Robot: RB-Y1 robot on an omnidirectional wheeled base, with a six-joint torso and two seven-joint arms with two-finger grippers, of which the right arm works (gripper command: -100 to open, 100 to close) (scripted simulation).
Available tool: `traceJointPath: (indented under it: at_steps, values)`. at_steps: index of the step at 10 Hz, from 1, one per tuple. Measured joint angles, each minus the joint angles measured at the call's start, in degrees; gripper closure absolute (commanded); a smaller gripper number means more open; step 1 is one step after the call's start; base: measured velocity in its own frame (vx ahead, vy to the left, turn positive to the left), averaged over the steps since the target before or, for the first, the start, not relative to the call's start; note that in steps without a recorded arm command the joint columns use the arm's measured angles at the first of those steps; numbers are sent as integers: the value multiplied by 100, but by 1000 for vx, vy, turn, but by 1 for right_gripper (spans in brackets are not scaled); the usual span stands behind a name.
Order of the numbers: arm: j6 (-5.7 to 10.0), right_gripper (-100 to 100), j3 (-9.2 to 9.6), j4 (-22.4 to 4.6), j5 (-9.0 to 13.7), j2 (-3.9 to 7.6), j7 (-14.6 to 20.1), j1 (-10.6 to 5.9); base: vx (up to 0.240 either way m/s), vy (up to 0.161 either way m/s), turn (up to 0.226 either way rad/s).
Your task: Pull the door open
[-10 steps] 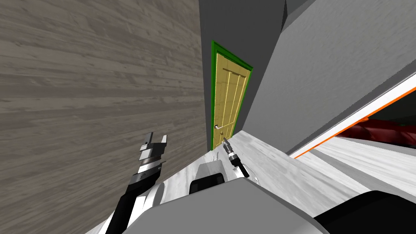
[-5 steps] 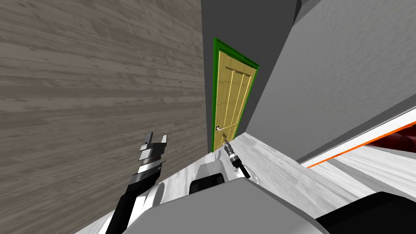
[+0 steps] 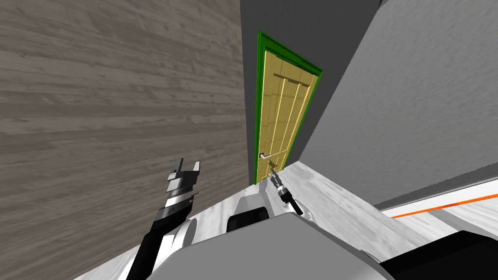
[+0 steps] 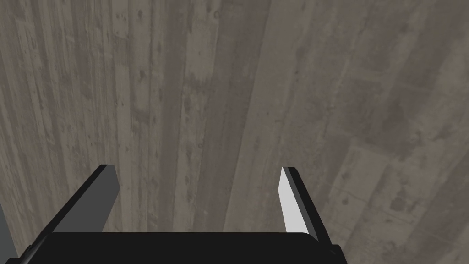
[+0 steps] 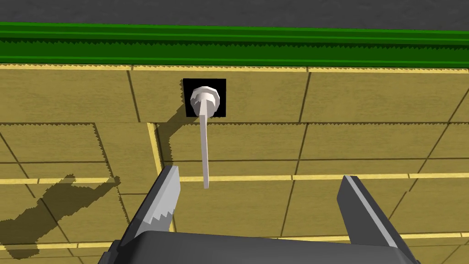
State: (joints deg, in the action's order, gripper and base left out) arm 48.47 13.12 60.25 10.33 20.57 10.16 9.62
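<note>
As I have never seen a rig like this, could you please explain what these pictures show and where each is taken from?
This is a two-armed robot in a simulated house, facing a yellow door in a green frame. The wide picture comes from a camera on its head, looking down: the left arm is raised beside a wood-grain wall, the right arm reaches toward the door. The other two come from cameras on the hands. The left one looks past the left jaws, open, at that wall. The right one looks past the right jaws, also open, at the door's pale lever handle, which lies just ahead of them. Nothing is held yet.
</note>
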Motion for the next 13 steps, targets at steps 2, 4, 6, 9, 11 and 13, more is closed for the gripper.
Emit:
traceJointPath:
  at_steps: [2,4,6,9,11,13]
  values:
    - [66,-100,39,-137,59,88,64,9,58,-75,86]
    - [175,-100,80,-390,108,140,122,-49,61,-63,91]
    - [268,-100,119,-642,157,191,177,-135,55,-77,88]
    - [411,-100,180,-997,242,296,279,-213,61,-78,93]
    - [499,-100,221,-1208,301,367,339,-247,58,-82,89]
    - [593,-100,257,-1443,344,412,392,-318,60,-65,68]
